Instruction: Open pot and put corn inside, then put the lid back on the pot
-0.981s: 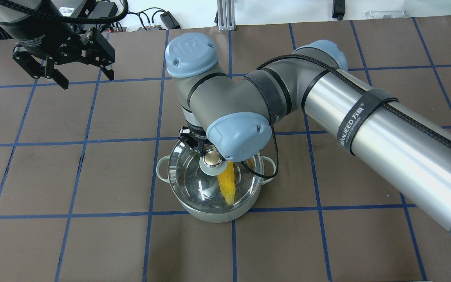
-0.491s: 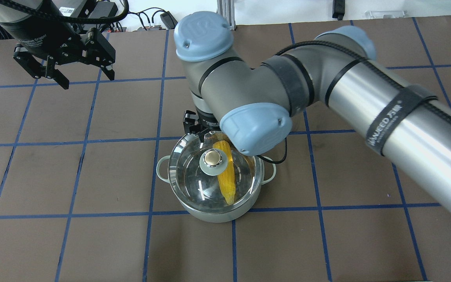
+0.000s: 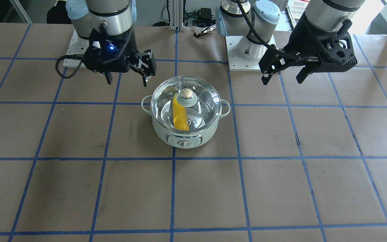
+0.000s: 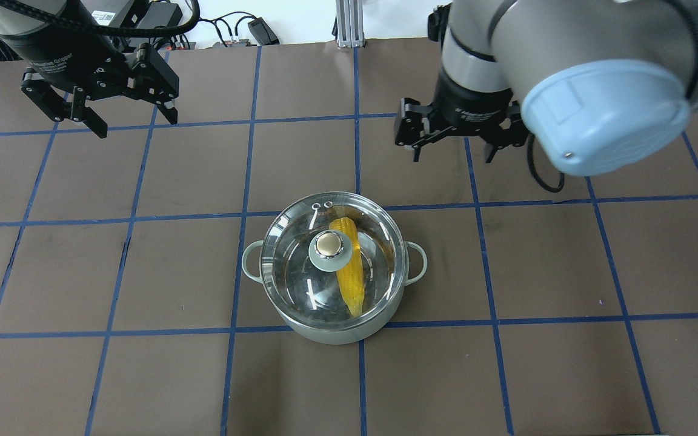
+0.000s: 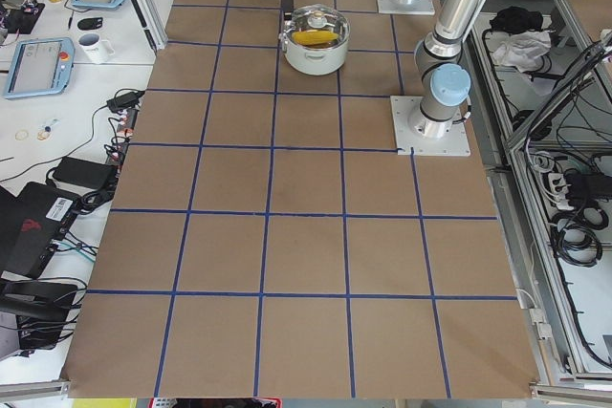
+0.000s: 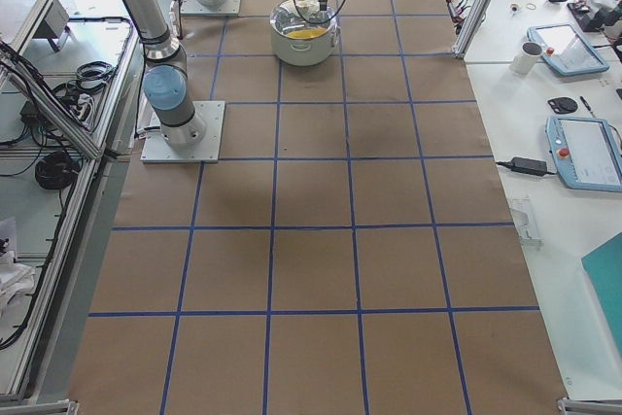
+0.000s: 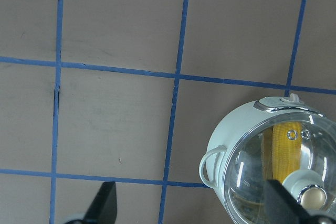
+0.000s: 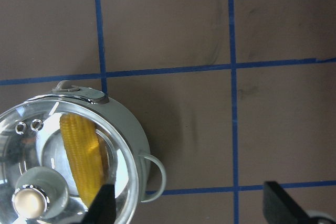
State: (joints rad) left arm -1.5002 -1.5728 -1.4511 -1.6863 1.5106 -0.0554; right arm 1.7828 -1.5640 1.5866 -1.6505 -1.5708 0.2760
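The pale mint-green pot (image 4: 332,335) stands at the middle of the table, its control dial (image 3: 184,144) facing away from me. The clear glass lid (image 4: 306,290) sits on it, with its knob (image 4: 328,248) at the centre. The yellow corn (image 4: 350,275) lies inside, seen through the glass. My right gripper (image 4: 455,152) is open and empty, raised to the right of the pot. My left gripper (image 4: 134,124) is open and empty, far off at the back left. Both wrist views show the pot (image 7: 226,145) (image 8: 134,135) with the corn (image 7: 287,145) (image 8: 81,156) under the lid.
The table is brown matting with a grid of blue tape lines (image 4: 243,212). The arms' base plates (image 3: 247,57) and cables lie on my side of the table. Side benches with tablets (image 6: 578,148) stand past the table's long edge.
My right gripper has drawn away from the lid's knob, rising and moving back and to the right. The lid stays on the pot. The left arm has not moved.
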